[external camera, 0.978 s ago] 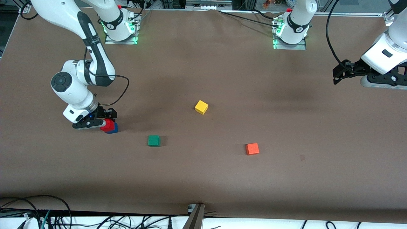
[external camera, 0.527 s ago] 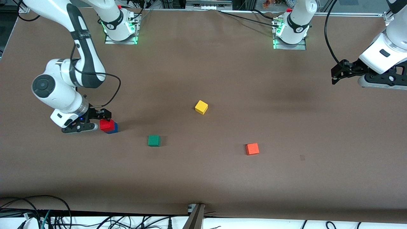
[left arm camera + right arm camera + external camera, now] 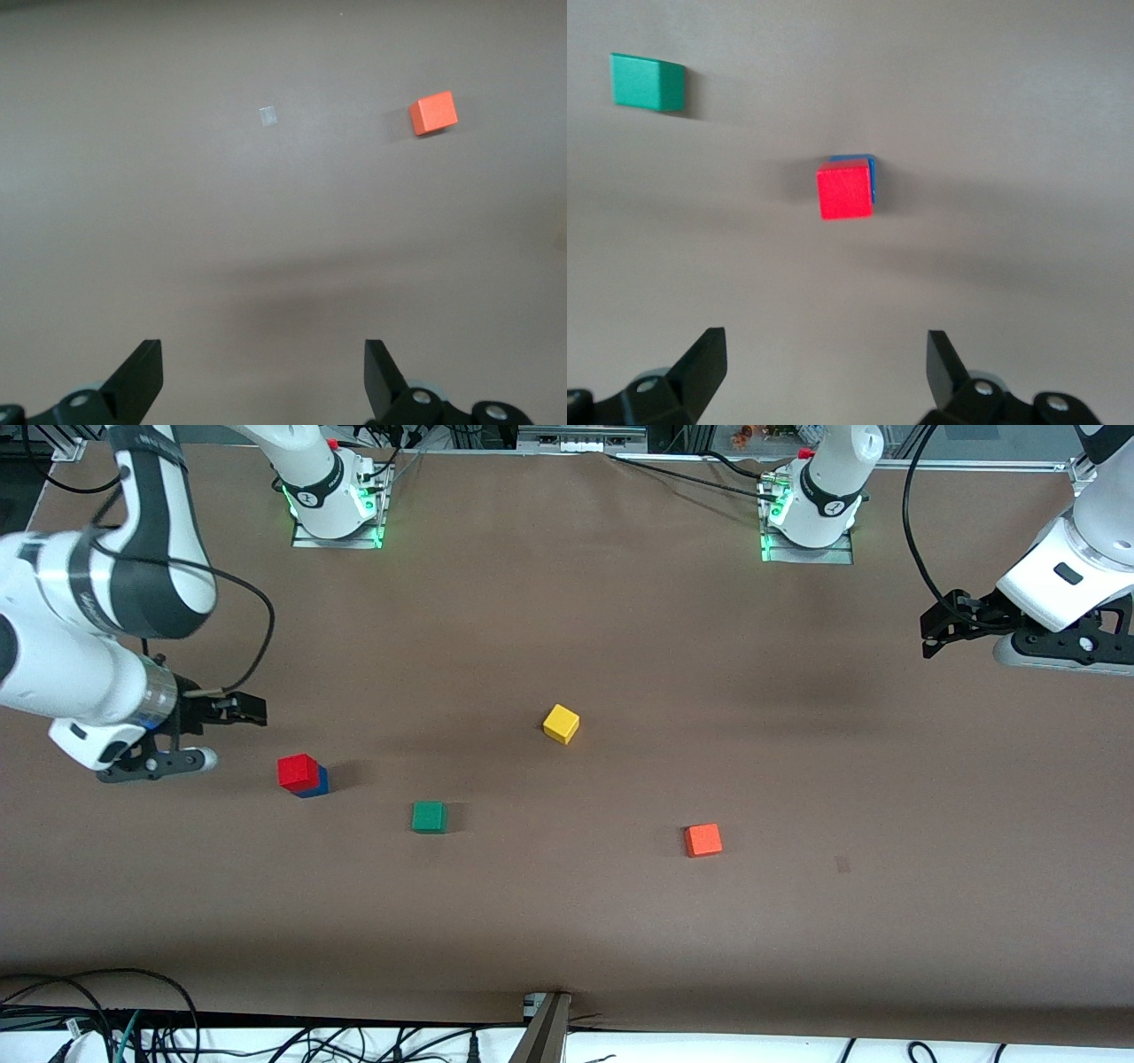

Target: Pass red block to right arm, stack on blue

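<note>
The red block (image 3: pixel 298 770) rests on top of the blue block (image 3: pixel 319 783), slightly offset, toward the right arm's end of the table. In the right wrist view the red block (image 3: pixel 845 189) covers most of the blue block (image 3: pixel 872 167). My right gripper (image 3: pixel 223 734) is open and empty, apart from the stack, over bare table further toward the right arm's end; its own view shows it (image 3: pixel 824 372) with wide jaws. My left gripper (image 3: pixel 928 634) waits open and empty over the left arm's end of the table, also visible as the left gripper (image 3: pixel 263 376).
A green cube (image 3: pixel 429 816) lies beside the stack toward the table's middle. A yellow cube (image 3: pixel 561 723) sits mid-table. An orange cube (image 3: pixel 703 839) lies nearer the front camera, toward the left arm's end. Cables run along the table's front edge (image 3: pixel 354 1017).
My right gripper has drawn away from the red block and risen, leaving it stacked on the blue one. The left arm has barely shifted.
</note>
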Available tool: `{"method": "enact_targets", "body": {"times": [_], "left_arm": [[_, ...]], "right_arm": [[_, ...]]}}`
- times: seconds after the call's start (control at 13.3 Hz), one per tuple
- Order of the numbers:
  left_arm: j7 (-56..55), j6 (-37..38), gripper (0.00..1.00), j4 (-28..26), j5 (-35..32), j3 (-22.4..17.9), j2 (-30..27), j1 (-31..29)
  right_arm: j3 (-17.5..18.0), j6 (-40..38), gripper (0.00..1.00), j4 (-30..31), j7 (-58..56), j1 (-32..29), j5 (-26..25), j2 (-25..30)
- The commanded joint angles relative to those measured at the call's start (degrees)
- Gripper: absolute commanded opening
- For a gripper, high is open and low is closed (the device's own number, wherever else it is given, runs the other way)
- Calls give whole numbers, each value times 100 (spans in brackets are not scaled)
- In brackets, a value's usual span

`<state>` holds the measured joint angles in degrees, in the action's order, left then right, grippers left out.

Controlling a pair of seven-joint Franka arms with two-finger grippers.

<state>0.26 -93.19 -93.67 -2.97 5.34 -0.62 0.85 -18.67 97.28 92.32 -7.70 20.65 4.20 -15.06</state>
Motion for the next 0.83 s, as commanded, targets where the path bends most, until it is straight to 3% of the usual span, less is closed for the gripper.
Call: {"method": "enact_targets", "body": {"times": [0.0,0.23,0.38,0.75], "left_arm": [[-17,204,100,253,-1,37,80,-6],[9,695,100,261,-10,55,27,-6],[1,837,100,270,-19,98,9,-6],[1,899,100,428,-19,81,44,-6]], "right_arm": [[213,-664,100,-4,75,-149,-340,608],[898,-1472,100,-178,49,-685,-551,1075],[908,-1756,100,-661,58,-790,-596,1111],[935,-1878,100,-733,22,-957,-543,1436]]}}
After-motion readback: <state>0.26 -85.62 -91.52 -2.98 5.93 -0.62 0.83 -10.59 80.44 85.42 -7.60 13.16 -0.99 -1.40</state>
